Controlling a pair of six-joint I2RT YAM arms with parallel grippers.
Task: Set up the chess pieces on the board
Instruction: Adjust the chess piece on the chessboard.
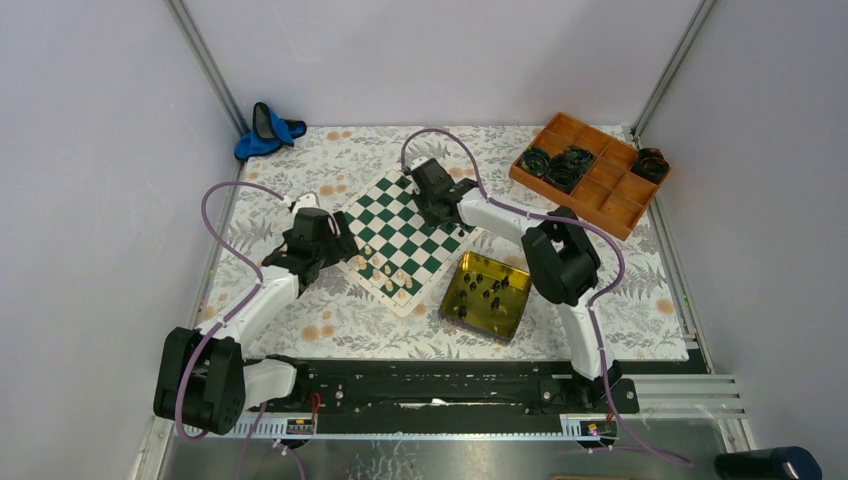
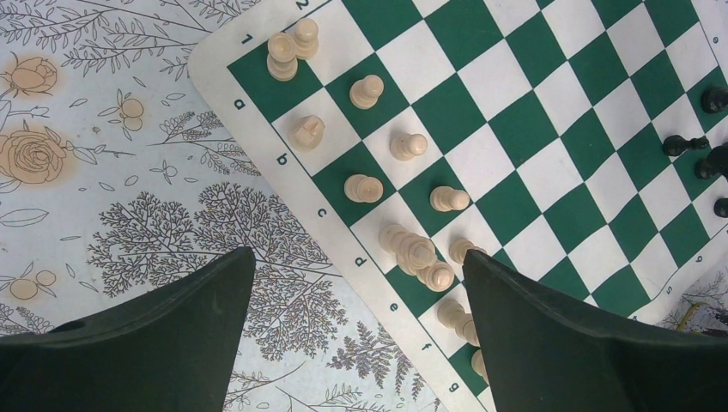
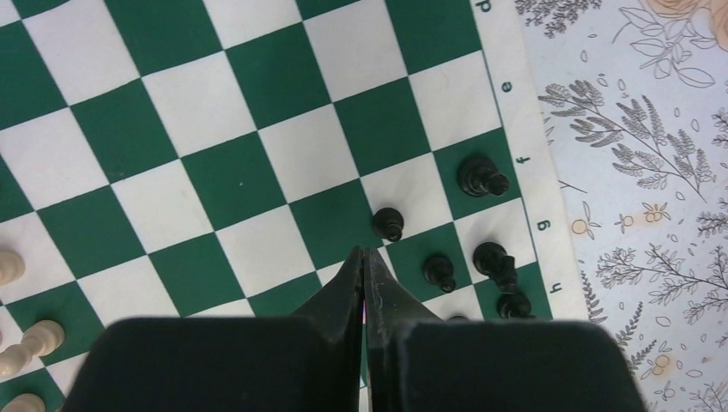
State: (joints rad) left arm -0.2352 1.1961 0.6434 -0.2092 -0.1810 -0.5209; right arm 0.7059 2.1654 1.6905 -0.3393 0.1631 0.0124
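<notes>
Resting cream pieces (image 2: 408,146): over ten are counted, clustered along the board (image 2: 532,112) edge lettered a to g.
Black pieces (image 3: 483,176): at least five, near corner h.
Board: one, green-white checks, laid on the surface (image 2: 129,215).
Left end effector (image 2: 356,256): spread wide, empty.
Right end effector (image 3: 365,257): pinched together.

Mid-table board (image 1: 420,236), tin tray (image 1: 476,327) just right (pieces (image 1: 493,290) inside), compartment tray (image 1: 610,205) back-right
</notes>
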